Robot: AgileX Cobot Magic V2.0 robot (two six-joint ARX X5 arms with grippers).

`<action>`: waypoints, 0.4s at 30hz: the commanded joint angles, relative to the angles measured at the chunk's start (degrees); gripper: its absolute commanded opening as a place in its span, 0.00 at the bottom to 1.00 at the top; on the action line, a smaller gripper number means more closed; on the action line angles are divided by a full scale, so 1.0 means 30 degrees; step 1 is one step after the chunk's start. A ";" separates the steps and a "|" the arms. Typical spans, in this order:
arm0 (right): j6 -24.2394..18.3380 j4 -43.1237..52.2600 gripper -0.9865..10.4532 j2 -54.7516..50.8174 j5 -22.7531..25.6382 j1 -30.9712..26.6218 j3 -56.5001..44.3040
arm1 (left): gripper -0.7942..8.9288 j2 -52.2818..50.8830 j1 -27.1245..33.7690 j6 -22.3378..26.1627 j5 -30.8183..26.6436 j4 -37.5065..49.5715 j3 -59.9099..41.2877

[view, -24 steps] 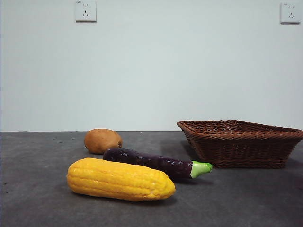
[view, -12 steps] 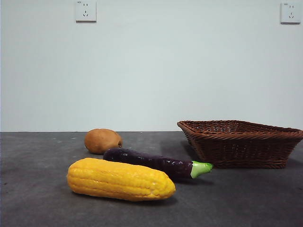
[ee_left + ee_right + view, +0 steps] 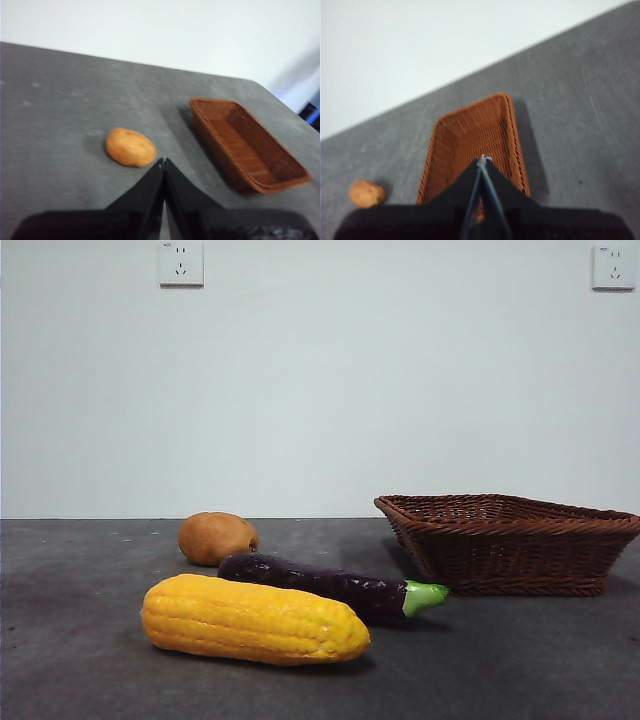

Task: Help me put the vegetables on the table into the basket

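We find no readable text, label, brand, number or sign on anything in these views. The two white wall sockets, one high at the far left (image 3: 181, 263) and one high at the far right (image 3: 613, 267), show only their slot openings; a tiny mark sits at the top corner of each plate, too small for us to read. The corn cob (image 3: 254, 619), the eggplant (image 3: 325, 584), the potato (image 3: 216, 537), the basket (image 3: 510, 542) and the surface (image 3: 90, 660) carry no lettering that we can see, and both wrist views are too blurred to show any.
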 commanded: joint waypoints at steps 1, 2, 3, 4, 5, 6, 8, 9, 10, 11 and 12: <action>-0.0423 -0.1202 0.09 0.1049 -0.0036 -0.0007 0.1027 | 0.08 0.1100 -0.0036 -0.0962 0.1392 -0.0379 0.0342; -0.0408 -0.1596 0.09 0.1457 -0.0036 -0.0007 0.1377 | 0.08 0.1588 -0.0036 -0.1392 0.2084 -0.0568 0.0474; -0.0386 -0.1843 0.09 0.1770 -0.0036 -0.0007 0.1610 | 0.08 0.2004 -0.0036 -0.1712 0.2718 -0.0670 0.0546; -0.0335 -0.2222 0.09 0.2120 -0.0036 -0.0007 0.1851 | 0.08 0.2455 -0.0036 -0.1872 0.3570 -0.0801 0.0605; -0.0313 -0.2637 0.09 0.2441 -0.0044 -0.0007 0.2040 | 0.08 0.2878 -0.0036 -0.1923 0.4444 -0.0911 0.0605; -0.0313 -0.2820 0.09 0.2681 -0.0073 -0.0007 0.2127 | 0.08 0.3249 -0.0036 -0.1938 0.5151 -0.1071 0.0605; -0.0299 -0.3009 0.09 0.3198 -0.0415 -0.0007 0.2222 | 0.08 0.3956 -0.0036 -0.1945 0.6513 -0.1566 0.0605; -0.0306 -0.3075 0.09 0.3402 -0.0736 -0.0007 0.2222 | 0.08 0.4233 -0.0044 -0.1945 0.6987 -0.1836 0.0605; -0.0313 -0.3206 0.09 0.3730 -0.1326 -0.0007 0.2222 | 0.08 0.4524 -0.0036 -0.1945 0.7482 -0.2149 0.0605; -0.0342 -0.3286 0.09 0.4189 -0.2062 -0.0007 0.2229 | 0.08 0.4772 -0.0036 -0.1931 0.7847 -0.2433 0.0605; -0.0357 -0.3373 0.09 0.4634 -0.2783 -0.0007 0.2229 | 0.08 0.4976 -0.0036 -0.1887 0.8073 -0.2586 0.0605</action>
